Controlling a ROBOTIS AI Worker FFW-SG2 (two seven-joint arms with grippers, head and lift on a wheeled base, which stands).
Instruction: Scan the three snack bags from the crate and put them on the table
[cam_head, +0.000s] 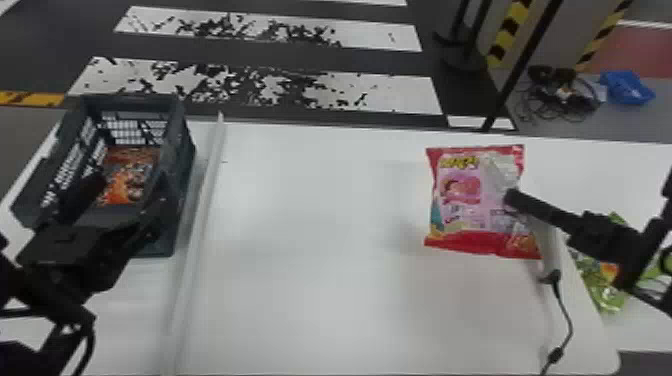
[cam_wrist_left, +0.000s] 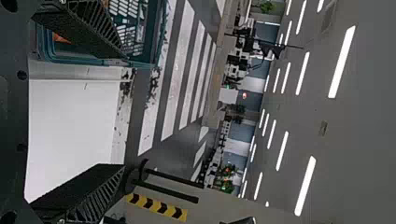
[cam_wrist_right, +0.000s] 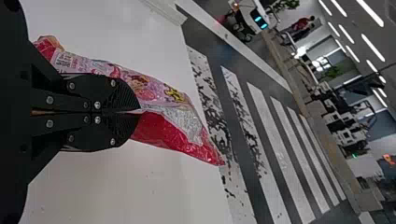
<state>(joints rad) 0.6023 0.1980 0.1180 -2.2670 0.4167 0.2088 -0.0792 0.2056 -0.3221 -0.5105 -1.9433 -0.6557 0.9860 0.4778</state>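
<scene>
Presently: red-and-pink snack bag held in right gripper above or on the white table; left gripper at crate.

The right gripper is closed down, pinching the red-and-pink snack bag by its right side. The bag is on the right half of the white table; whether it touches the tabletop cannot be told. Its printed front faces up towards the head camera, the lettered end pointing away from the robot and the opposite red end towards it. Its long axis runs near to far.

The left gripper is at the near end of the grey plastic crate, its fingers wide apart with nothing between them. Contact with the crate cannot be confirmed.

An orange snack bag lies inside the crate, its long axis likewise near to far. A green snack bag lies at the far right, past the raised edge of the white table and partly hidden by the right arm; its heading cannot be told. A black cable runs near the table's right edge.
</scene>
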